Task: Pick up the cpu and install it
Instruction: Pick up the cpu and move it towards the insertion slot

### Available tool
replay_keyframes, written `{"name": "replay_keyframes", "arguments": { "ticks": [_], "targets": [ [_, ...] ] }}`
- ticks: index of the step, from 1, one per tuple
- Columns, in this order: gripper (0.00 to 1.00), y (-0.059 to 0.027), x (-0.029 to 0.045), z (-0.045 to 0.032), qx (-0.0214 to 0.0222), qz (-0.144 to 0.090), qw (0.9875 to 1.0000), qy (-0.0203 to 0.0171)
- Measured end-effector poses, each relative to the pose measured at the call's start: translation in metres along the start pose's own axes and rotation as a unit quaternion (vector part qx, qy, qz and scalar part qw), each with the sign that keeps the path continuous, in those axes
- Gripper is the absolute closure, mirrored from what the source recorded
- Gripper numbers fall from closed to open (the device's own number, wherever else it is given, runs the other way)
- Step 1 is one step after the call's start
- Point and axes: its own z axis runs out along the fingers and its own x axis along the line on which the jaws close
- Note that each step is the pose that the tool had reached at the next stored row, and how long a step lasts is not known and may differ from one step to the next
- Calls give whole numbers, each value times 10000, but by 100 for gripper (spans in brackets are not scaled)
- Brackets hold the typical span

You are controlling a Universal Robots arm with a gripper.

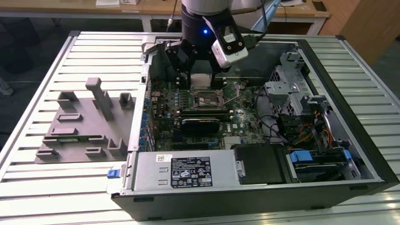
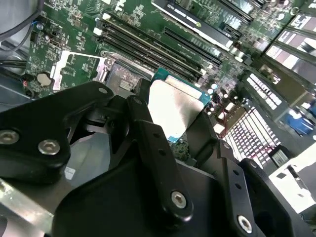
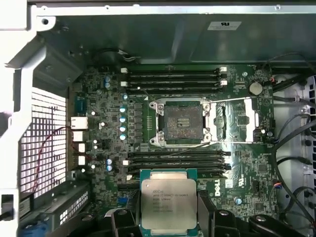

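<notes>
My gripper [image 1: 201, 77] hangs inside the open computer case, shut on the cpu [image 3: 168, 200]. The cpu is a flat square chip with a silvery metal top and a green rim. In both wrist views it sits between my black fingers [image 2: 148, 133]; the printed metal top [image 2: 175, 106] faces both cameras. In the exterior view the cpu [image 1: 201, 81] shows as a pale square just above the motherboard. The socket [image 3: 180, 122] lies open and bare, its metal load plate [image 3: 232, 121] swung aside. The cpu is held a short way off from the socket [image 1: 208, 98], not over it.
The case [image 1: 368, 154] lies on its side on a slatted metal table [image 1: 37, 187]. A grey fixture block [image 1: 87, 124] stands at the exterior view's left. Memory slots [image 3: 173, 79] flank the socket; a power supply [image 1: 181, 171], drive cage [image 1: 291, 89] and cables [image 1: 300, 129] crowd the case.
</notes>
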Motion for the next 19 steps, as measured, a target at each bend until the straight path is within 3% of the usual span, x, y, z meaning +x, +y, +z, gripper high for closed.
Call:
{"name": "replay_keyframes", "arguments": {
  "ticks": [19],
  "targets": [
    [46, 27, -171, 279, 0, 0, 10000, 4]
  ]
}}
